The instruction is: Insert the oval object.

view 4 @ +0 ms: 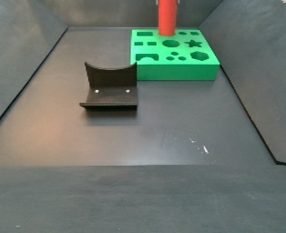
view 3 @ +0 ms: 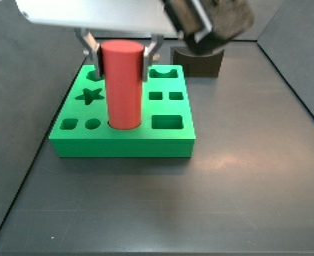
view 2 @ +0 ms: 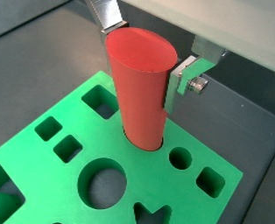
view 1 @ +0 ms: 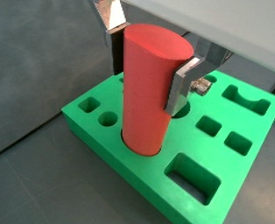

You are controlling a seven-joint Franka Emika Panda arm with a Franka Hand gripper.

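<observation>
The oval object is a tall, smooth red peg [view 1: 146, 87] with a flat oval top. It stands upright with its lower end in a hole of the green block [view 1: 105, 131]. My gripper [view 1: 146, 83] is shut on the peg's upper part, with one silver finger [view 1: 185, 83] on each side. Both wrist views show this; in the other one the gripper [view 2: 140, 66] holds the peg [view 2: 140, 96] over the block [view 2: 35, 162]. In a side view the peg [view 3: 122, 90] rises from the block [view 3: 120, 145] under the gripper [view 3: 120, 55]. The peg [view 4: 167, 16] also shows at the far end.
The green block [view 4: 176, 73] has several other shaped holes, among them a star, circles and rectangles. A dark brown block with a curved notch [view 4: 109, 86] stands on the dark floor apart from the green block. It also shows behind the green block [view 3: 200, 62]. Dark walls bound the floor.
</observation>
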